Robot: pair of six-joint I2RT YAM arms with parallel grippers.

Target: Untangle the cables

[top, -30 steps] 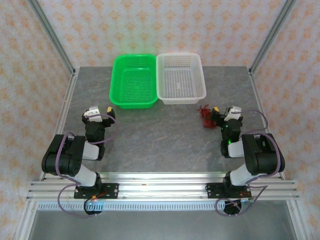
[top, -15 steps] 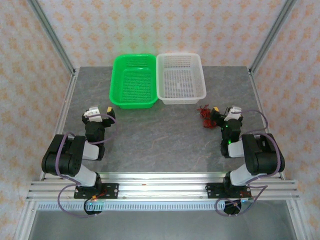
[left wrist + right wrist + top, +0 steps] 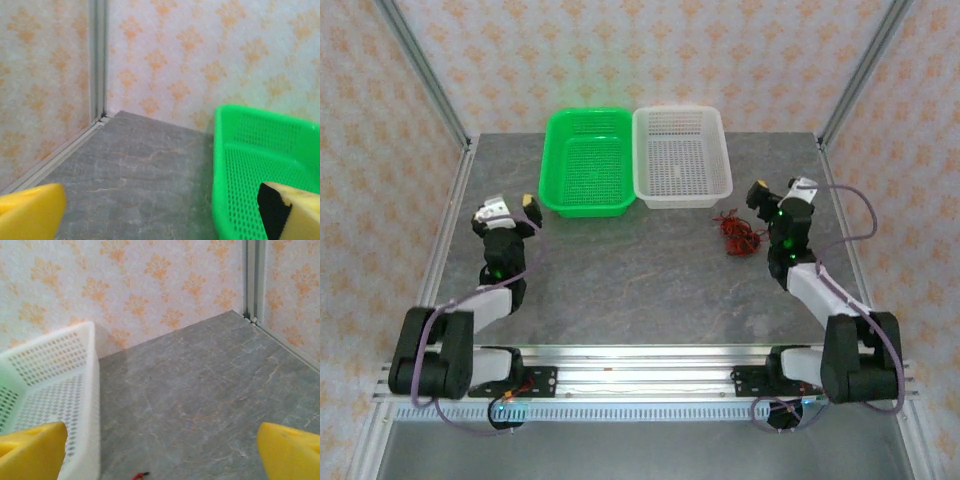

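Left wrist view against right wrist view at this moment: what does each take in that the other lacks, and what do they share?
Left wrist: the green basket on the right, the left gripper with its yellow fingers spread wide, and the rear-left corner post.
Right wrist: the white basket on the left, the right gripper equally wide open, the rear-right corner post, and a small red strand, seemingly of the cables, at the bottom edge.
Shared: the grey table and the orange-patterned wall.
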